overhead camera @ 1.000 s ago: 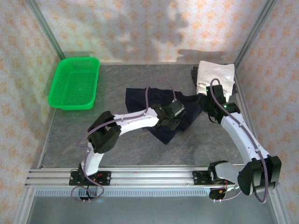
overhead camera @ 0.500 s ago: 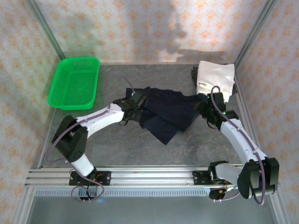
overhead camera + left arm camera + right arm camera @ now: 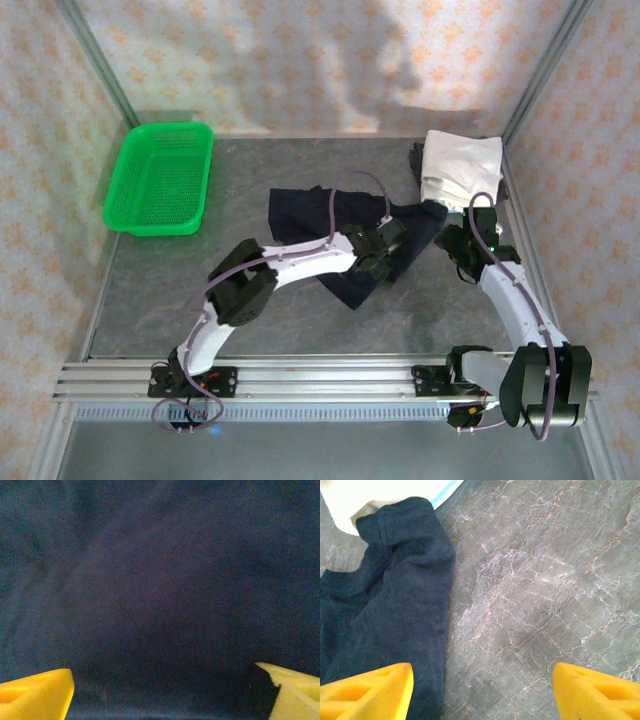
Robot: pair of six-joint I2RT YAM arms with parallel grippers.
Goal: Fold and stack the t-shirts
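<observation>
Left claw [image 3: 385, 245], released with its fingers spread wide, is brought back from the left hem to above the middle of the crumpled dark navy cloth t-shirt [image 3: 300, 205], which is left unfolded beneath it. Right claw [image 3: 482, 667] is held released beside the sleeve [image 3: 405, 545]; the folded white cloth t-shirt [image 3: 460, 165] is set beyond it. Folding is judged barely begun

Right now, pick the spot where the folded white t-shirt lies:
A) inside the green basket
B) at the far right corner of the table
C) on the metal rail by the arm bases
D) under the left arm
B: the white t-shirt lies folded at the far right corner of the table, well apart from the green basket at the far left.
</observation>
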